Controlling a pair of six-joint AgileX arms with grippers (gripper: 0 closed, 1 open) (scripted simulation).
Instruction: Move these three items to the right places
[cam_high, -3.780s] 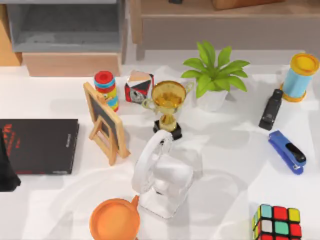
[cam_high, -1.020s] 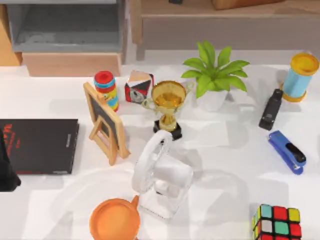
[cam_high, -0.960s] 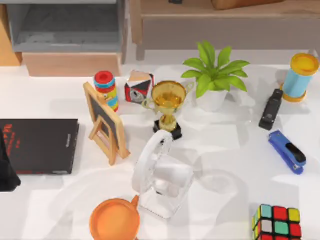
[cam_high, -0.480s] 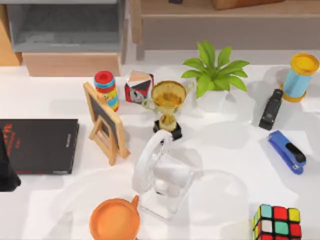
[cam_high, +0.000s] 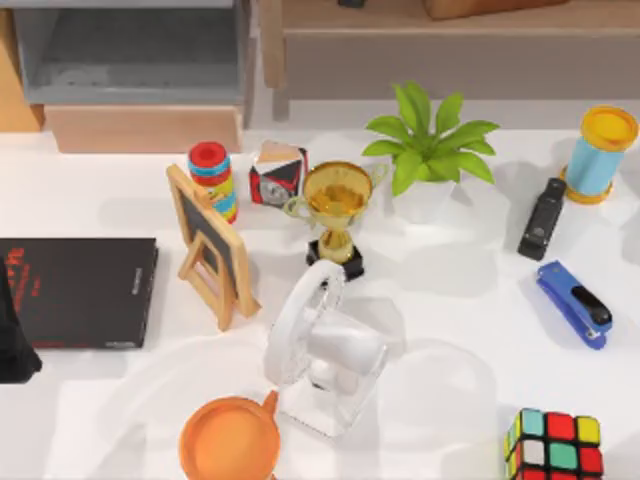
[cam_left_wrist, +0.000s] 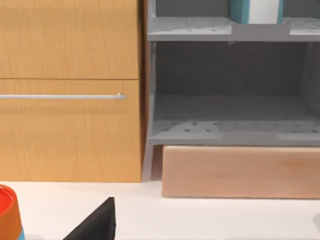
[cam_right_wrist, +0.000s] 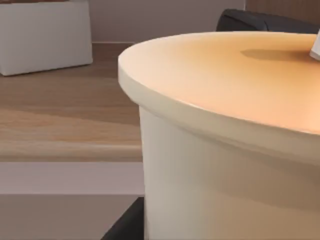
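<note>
Top view: yellow-capped spool (cam_high: 603, 150) stands upright at the table's (cam_high: 450, 300) far right back, black stapler (cam_high: 542, 218) just beside it, so the right arm's nearer, left arm (cam_high: 12, 345) parked at the left edge; can't tell if either grip is open or closed

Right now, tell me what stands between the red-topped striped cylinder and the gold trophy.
In the top view, a small red-and-white cube stands between the striped cylinder and the gold trophy.

At 6 o'clock of the top view you see the orange cup (cam_high: 229, 440) cut by the lower edge; the colour cube (cam_high: 556, 447) at 5 o'clock likewise. At 9 o'clock a dark arm part (cam_high: 15, 335) overlaps the black book (cam_high: 80, 291); its gripper is out of frame.
</note>
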